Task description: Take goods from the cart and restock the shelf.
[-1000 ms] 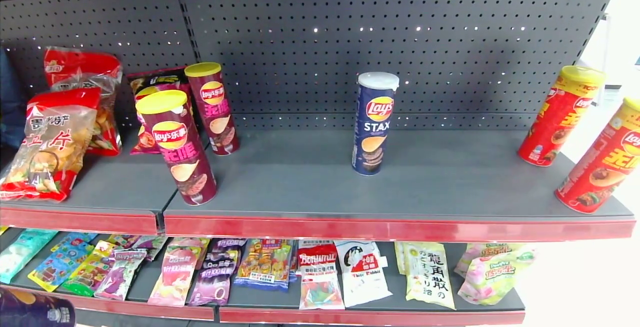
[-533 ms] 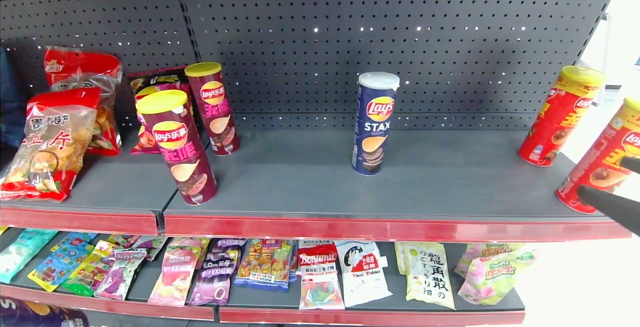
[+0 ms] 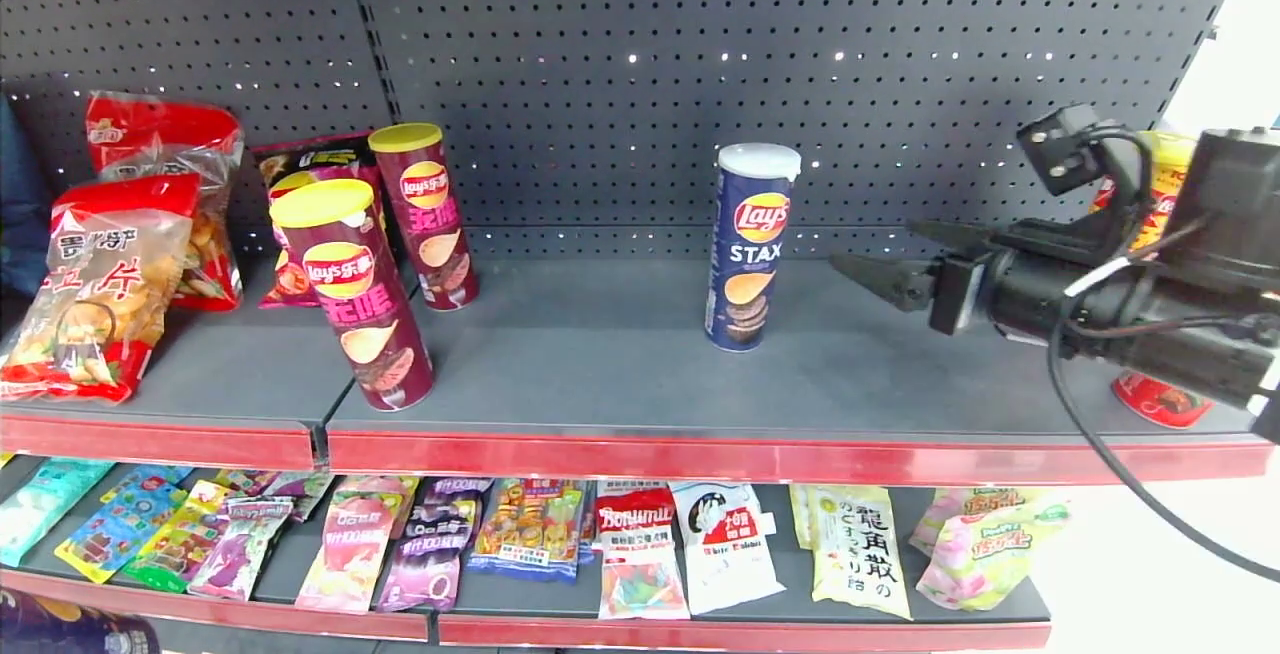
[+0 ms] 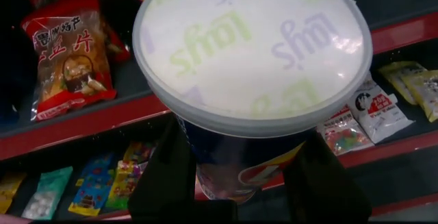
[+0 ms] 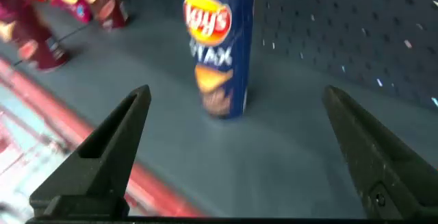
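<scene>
Gripping a white-lidded blue chip can (image 4: 253, 46) in my left gripper (image 4: 243, 183), low and well left of the standing blue can (image 3: 750, 244) on the upper shelf (image 3: 600, 374), I judge the placing step is in hand. My right gripper (image 3: 875, 246) is moving quickly left, spread wide and empty just right of that standing can. Next, my right gripper must reach and close on the standing can.

I count two maroon cans (image 3: 352, 299) with yellow lids, and two red cans (image 3: 1160, 402), both partly hidden on the right. One blue can (image 3: 750, 246) stands in the middle, and a second blue can (image 4: 250, 80) shows in my left wrist view. There are two red snack bags (image 3: 100, 294) and one dark bag (image 3: 312, 159). The small packets (image 3: 640, 554) below overlap, so I make out roughly a dozen.
</scene>
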